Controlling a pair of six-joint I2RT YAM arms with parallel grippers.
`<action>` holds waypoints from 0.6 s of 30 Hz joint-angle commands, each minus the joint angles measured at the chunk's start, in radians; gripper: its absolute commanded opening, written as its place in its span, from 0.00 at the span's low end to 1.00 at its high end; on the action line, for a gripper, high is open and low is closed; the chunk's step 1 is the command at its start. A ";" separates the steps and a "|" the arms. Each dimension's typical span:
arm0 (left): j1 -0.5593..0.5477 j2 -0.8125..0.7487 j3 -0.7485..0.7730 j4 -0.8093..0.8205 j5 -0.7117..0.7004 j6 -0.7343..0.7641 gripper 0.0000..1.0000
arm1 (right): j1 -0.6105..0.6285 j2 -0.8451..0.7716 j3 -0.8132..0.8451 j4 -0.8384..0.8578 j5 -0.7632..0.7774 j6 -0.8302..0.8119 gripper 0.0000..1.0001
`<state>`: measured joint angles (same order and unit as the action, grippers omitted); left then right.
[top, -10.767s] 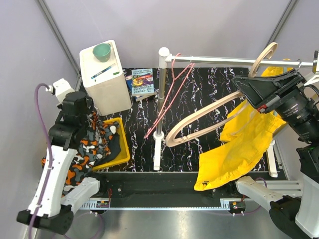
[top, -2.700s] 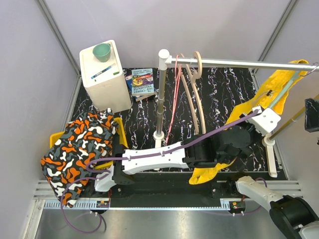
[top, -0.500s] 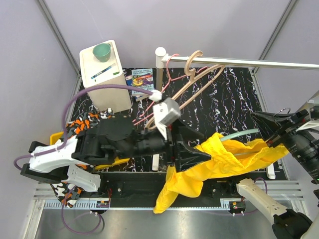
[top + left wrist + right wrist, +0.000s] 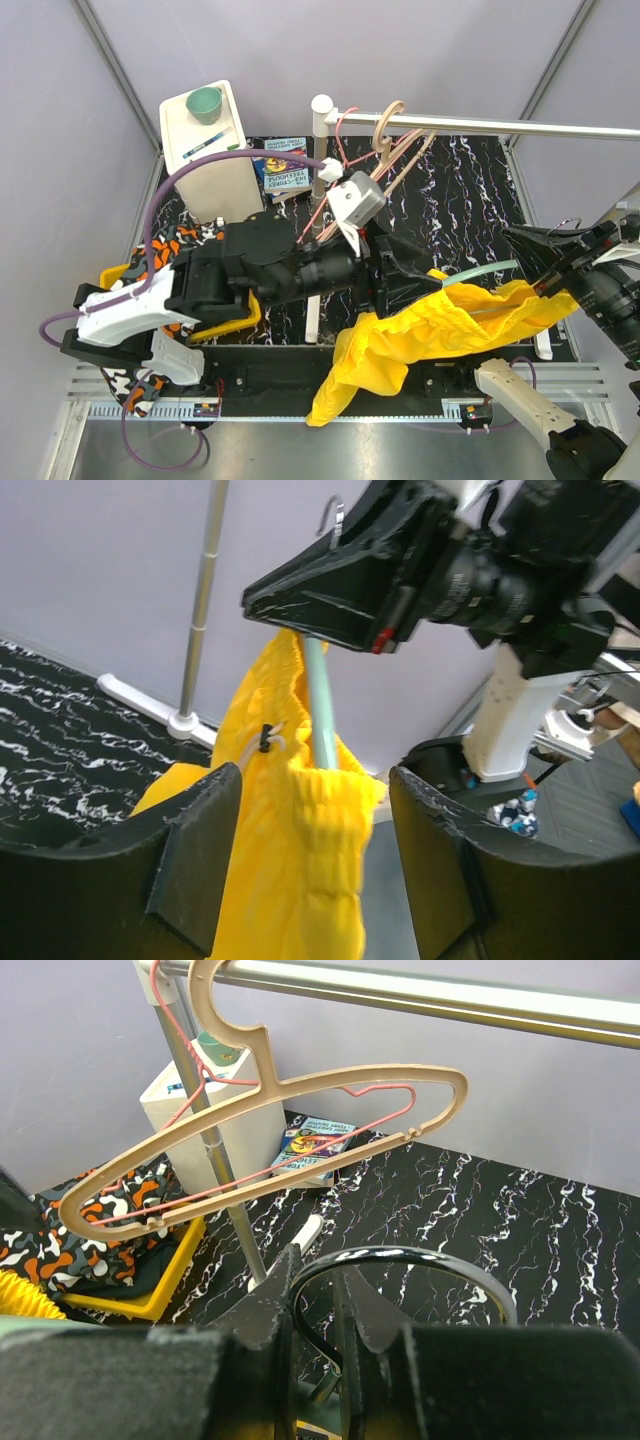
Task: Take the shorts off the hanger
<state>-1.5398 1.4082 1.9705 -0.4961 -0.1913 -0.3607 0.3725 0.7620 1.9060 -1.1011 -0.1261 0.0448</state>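
Observation:
The yellow shorts [image 4: 420,330] hang bunched on a pale green hanger [image 4: 483,268], off the rail and high over the table's front. My right gripper [image 4: 535,255] is shut on the hanger's metal hook [image 4: 400,1260]; the wire passes between its fingers [image 4: 275,1295]. My left gripper [image 4: 425,285] stands open astride the shorts' waistband [image 4: 290,810], with a gap on the right side. In the left wrist view the green hanger [image 4: 320,705] runs up out of the waistband to the right gripper [image 4: 330,590].
A metal rail [image 4: 480,125] on a post [image 4: 320,200] carries a wooden hanger [image 4: 395,140] and a red wire hanger [image 4: 335,185]. A white box with a green cup [image 4: 205,103], a book [image 4: 285,165] and a yellow bin [image 4: 245,315] holding a patterned garment stand at the left.
The left gripper has opened and shifted up and toward the right along the shorts. The right gripper still holds the hook, now lower down.

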 commanded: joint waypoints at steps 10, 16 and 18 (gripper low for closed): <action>0.050 0.037 0.051 0.001 0.167 -0.066 0.46 | 0.000 0.008 0.033 0.044 -0.023 0.000 0.00; 0.050 0.041 0.047 -0.001 0.185 -0.087 0.30 | 0.000 0.002 0.027 0.056 -0.007 0.000 0.00; 0.050 0.041 0.042 -0.002 0.185 -0.093 0.20 | 0.000 -0.001 0.024 0.061 -0.003 -0.002 0.00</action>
<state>-1.4925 1.4490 1.9820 -0.5247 -0.0475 -0.4374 0.3725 0.7620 1.9076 -1.1313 -0.1257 0.0402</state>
